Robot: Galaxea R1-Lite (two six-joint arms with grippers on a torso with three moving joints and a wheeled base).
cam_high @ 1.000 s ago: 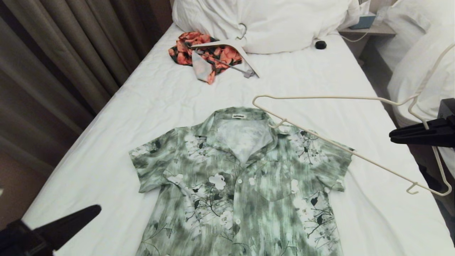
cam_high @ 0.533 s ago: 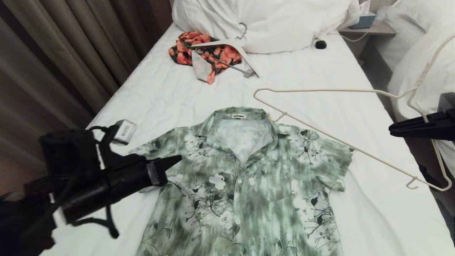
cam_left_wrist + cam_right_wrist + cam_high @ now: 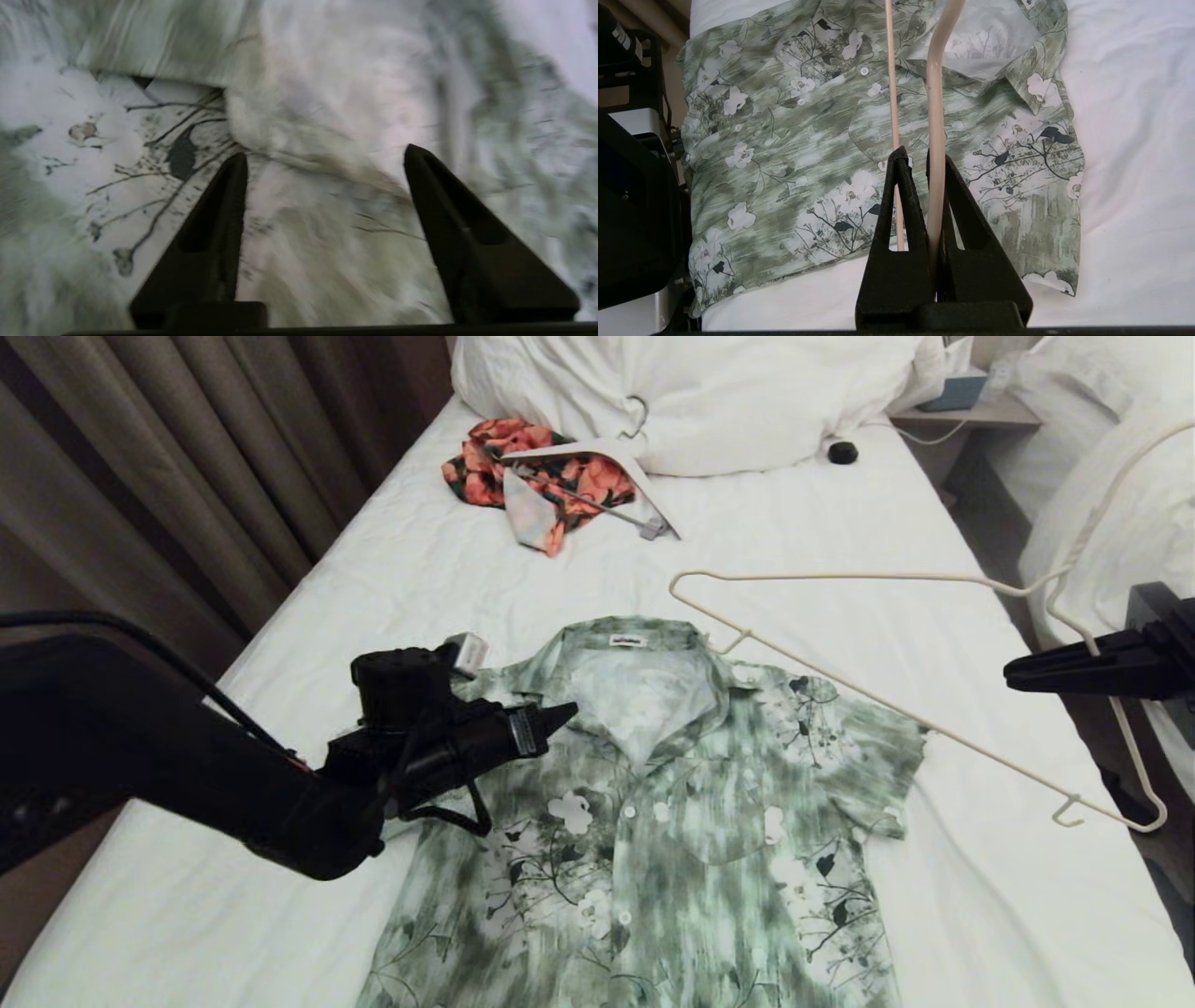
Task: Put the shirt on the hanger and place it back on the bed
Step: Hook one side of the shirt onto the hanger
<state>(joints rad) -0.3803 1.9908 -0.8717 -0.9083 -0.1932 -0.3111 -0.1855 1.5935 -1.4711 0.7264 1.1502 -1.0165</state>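
Observation:
The green-and-white flowered shirt [image 3: 653, 803] lies flat, front up, on the bed's white sheet [image 3: 420, 597], collar towards the pillows. My left gripper [image 3: 565, 712] hovers over the shirt's shoulder beside the collar, pointing at the neck opening. In the left wrist view it [image 3: 325, 153] is open with only shirt fabric [image 3: 327, 93] below it. At the right edge my right gripper [image 3: 1013, 672] is shut on the cream wire hanger [image 3: 840, 575], holding it in the air above the shirt's other shoulder. The right wrist view shows the wire [image 3: 936, 93] clamped in that gripper [image 3: 917, 156], above the shirt [image 3: 808, 140].
An orange-and-black garment [image 3: 551, 476] and a thick white hanger [image 3: 644, 476] lie near the big pillows [image 3: 709, 392]. A small black object [image 3: 842, 453] sits by them. Curtains [image 3: 168, 476] run along the left; another bed [image 3: 1102, 504] and a nightstand [image 3: 971, 411] are at right.
My left arm swung in from the lower left corner to above the shirt's shoulder, and its jaws opened. The right gripper and hanger shifted slightly left and up.

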